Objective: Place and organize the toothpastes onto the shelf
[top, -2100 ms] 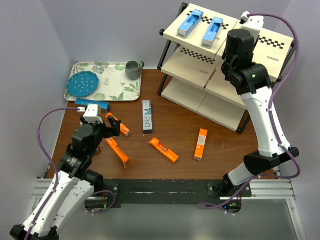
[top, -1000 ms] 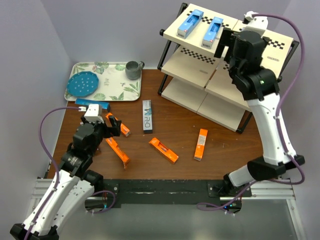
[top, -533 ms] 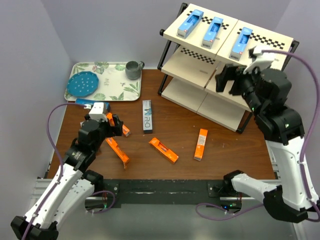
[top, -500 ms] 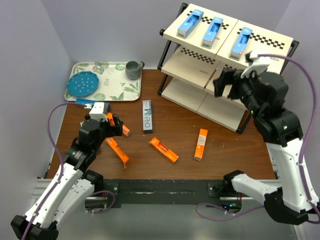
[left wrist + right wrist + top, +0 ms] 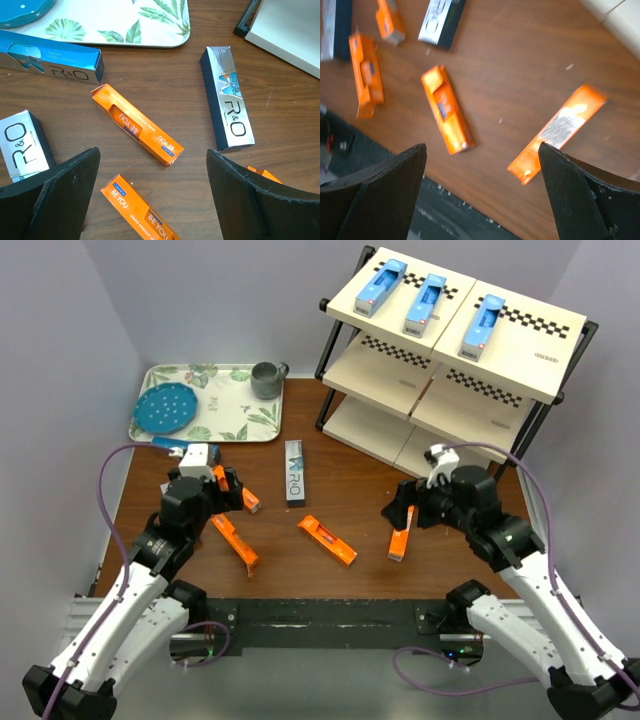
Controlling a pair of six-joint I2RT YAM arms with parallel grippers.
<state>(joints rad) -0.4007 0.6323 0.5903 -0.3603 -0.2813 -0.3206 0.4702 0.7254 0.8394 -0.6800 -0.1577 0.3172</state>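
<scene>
Toothpastes: three blue boxes (image 5: 425, 302) lie on the shelf (image 5: 535, 343) top tier, 1 o'clock overhead. Only the left wrist shows a silver R&O box (image 5: 21, 145) at 9 o'clock. Both left gripper (image 5: 152, 200) and right gripper (image 5: 482, 197) gape wide, empty.

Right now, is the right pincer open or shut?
Open: the right pincer holds nothing, its fingers wide apart in the right wrist view, above an orange toothpaste box lying on the table.

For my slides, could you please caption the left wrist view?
Open left hand hovers over an orange toothpaste box near the tray.
</scene>
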